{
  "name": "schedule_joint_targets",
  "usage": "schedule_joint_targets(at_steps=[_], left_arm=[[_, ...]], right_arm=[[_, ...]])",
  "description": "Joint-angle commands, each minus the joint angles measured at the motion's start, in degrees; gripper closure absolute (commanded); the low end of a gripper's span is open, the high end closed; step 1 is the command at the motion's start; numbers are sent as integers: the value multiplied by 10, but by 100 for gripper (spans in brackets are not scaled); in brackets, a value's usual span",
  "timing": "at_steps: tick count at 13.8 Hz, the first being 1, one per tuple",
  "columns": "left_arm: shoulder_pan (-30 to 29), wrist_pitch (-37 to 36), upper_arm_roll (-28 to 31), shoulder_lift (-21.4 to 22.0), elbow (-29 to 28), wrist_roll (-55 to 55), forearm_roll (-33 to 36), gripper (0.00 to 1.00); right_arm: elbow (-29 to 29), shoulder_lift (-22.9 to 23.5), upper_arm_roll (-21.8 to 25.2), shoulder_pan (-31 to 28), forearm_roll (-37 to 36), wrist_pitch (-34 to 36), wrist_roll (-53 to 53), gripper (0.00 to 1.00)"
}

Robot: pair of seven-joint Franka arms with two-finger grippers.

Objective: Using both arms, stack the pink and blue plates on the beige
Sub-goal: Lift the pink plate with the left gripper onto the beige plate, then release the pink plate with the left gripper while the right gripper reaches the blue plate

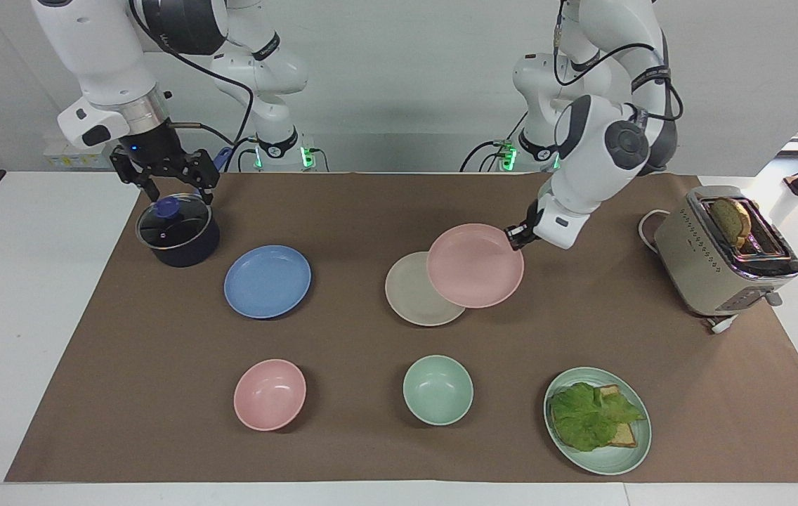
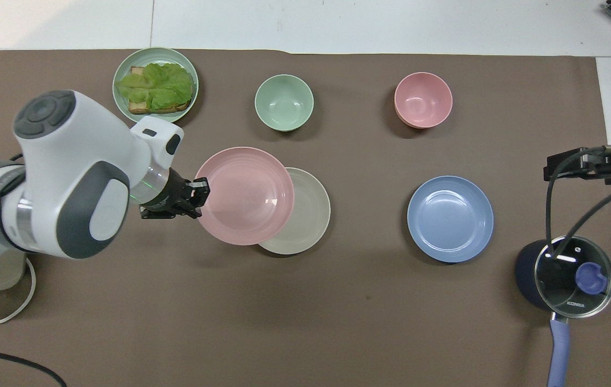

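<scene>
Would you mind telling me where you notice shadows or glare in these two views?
Facing view: the raised pastel pink plate, held by the left claw, overlaps the cream-beige plate. Overhead view: a white glint on the pot's glass lid, soft shadows beside the cornflower blue plate.
</scene>
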State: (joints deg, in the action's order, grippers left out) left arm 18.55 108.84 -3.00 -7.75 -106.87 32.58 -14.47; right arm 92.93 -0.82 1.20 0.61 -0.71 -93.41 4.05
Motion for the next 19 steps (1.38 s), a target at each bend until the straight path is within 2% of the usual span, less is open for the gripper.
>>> schedule_joint_targets(at_steps=[1,3,6,7,8,10,13,16,19], left_arm=[[41,98,12,-15,-51,2,-22,100],[60,152,12,-35,-68,1,-23,100],[66,162,12,-39,-69,0,-23,100],[65,163,12,-40,-69,-4,-23,45],[65,166,12,-40,-68,-5,-23,0],[61,165,13,-43,-62,-7,-23,0],[35,154,19,-39,-45,-8,-7,0],[-25,116,19,-32,-6,-49,69,0],[-86,53,19,-24,41,-118,124,0]], right_arm=[[16,-14,-2,-9,13,-8,-19,0],[16,-14,-2,-9,13,-10,-19,0],[18,-14,-2,-9,13,-11,-19,0],[20,-14,-2,-10,13,-12,-19,0],[22,-15,-2,-10,13,-14,-19,0],[45,-26,-2,-10,13,-49,-19,0],[93,-37,-3,-19,13,-67,-41,0],[176,-38,-2,-28,31,-151,-48,0],[288,-31,-2,-47,62,-278,-79,0]])
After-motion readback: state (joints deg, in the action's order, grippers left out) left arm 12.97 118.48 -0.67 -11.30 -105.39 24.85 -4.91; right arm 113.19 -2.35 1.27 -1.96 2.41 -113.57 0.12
